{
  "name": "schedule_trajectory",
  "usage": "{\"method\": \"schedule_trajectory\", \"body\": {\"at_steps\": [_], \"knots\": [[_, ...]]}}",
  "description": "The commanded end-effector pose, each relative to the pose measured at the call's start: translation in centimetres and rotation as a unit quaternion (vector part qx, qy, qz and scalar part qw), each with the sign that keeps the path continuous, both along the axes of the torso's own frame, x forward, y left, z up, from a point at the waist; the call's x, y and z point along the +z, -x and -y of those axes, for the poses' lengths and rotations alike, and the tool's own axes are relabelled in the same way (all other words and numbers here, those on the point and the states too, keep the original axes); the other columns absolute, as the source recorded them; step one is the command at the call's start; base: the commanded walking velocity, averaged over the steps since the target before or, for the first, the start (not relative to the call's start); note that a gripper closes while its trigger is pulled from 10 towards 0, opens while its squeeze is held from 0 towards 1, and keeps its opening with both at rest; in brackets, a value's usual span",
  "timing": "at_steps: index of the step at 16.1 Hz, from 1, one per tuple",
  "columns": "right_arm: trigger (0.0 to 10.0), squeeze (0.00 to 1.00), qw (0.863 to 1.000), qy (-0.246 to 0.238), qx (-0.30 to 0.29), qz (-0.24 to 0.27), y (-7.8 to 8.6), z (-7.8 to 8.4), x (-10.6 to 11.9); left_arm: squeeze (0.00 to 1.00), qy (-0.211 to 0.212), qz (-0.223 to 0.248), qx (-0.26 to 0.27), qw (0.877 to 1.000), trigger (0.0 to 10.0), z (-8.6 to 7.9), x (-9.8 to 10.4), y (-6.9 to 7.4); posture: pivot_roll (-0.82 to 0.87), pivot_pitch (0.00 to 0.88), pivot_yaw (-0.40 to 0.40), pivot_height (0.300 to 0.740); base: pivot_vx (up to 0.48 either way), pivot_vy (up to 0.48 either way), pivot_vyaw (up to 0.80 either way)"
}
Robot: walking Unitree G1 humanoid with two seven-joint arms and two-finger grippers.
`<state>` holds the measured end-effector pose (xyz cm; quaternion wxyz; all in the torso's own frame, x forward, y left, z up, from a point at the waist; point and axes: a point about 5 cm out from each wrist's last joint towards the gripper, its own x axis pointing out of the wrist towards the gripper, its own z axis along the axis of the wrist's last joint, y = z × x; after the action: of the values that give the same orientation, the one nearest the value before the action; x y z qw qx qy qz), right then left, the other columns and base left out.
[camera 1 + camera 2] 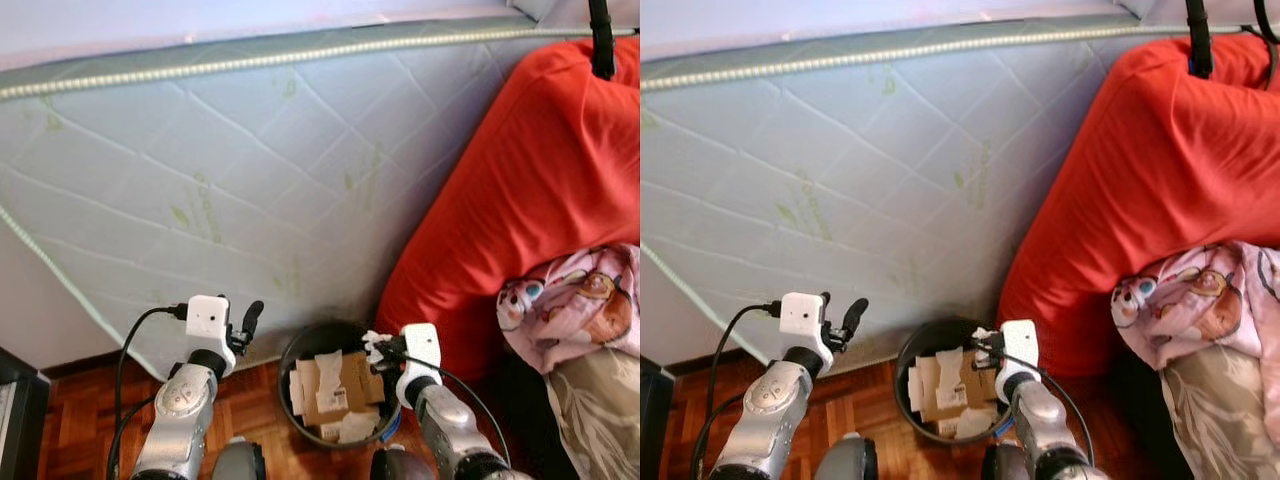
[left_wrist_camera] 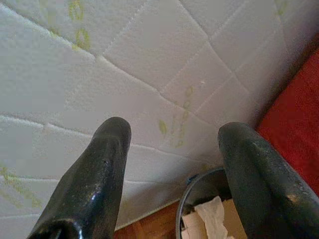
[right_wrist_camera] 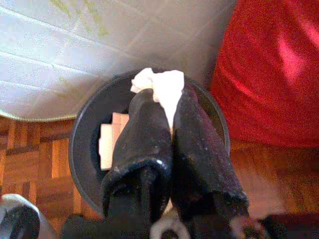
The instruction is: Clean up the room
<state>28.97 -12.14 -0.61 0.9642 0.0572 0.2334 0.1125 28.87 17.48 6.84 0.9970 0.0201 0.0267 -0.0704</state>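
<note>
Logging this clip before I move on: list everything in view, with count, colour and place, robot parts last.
mattress: one, pale quilted, on edge behind the bin
cushion: one, red, right of mattress
bin: one, black, on the wood floor, between the arms
cardboard scraps: several, tan and white, inside bin
blanket: one, pink patterned, far right
tissue: one, white, pinched above bin
right gripper: shut on tissue
left gripper: open, facing mattress
</note>
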Motion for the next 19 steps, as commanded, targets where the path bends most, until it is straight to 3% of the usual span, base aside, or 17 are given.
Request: {"method": "schedule_trajectory", "body": {"at_steps": [1, 8, 11, 14, 18, 19], "knots": [[10.0, 0.00, 1.000, 0.001, -0.006, -0.016, -0.2, 0.1, 0.0, 0.00, -0.006, -0.002, 0.000, 1.000, 10.0, -0.3, 0.2, 0.3, 0.12, 0.196, -0.077, 0.647, 0.000, 0.000, 0.00], [10.0, 0.00, 1.000, 0.024, 0.006, -0.004, -3.3, -0.2, 2.8, 0.00, 0.002, 0.009, -0.002, 1.000, 10.0, 0.8, 1.5, 1.9, 0.17, 0.303, -0.102, 0.647, 0.000, 0.000, 0.00], [10.0, 0.00, 0.999, 0.014, 0.037, 0.014, -4.5, -2.3, 4.4, 0.00, 0.007, 0.003, 0.012, 1.000, 10.0, 0.8, 1.6, 3.4, 0.21, 0.351, -0.116, 0.647, 0.000, 0.000, 0.00], [10.0, 0.00, 0.998, 0.004, 0.053, 0.022, -4.7, -3.6, 4.9, 0.00, 0.011, -0.003, 0.023, 1.000, 10.0, 1.0, 1.8, 4.4, 0.22, 0.382, -0.125, 0.647, 0.000, 0.000, 0.00], [10.0, 0.01, 0.998, 0.011, 0.052, 0.023, -4.7, -3.5, 4.9, 0.00, 0.017, -0.006, 0.026, 1.000, 10.0, 1.6, 2.1, 5.0, 0.21, 0.404, -0.135, 0.647, 0.000, 0.000, 0.00], [10.0, 1.00, 0.997, 0.013, 0.066, 0.024, -4.7, -3.5, 5.0, 0.00, 0.021, -0.008, 0.027, 0.999, 10.0, 1.9, 2.1, 5.0, 0.21, 0.409, -0.138, 0.647, 0.000, 0.000, 0.00]]}}
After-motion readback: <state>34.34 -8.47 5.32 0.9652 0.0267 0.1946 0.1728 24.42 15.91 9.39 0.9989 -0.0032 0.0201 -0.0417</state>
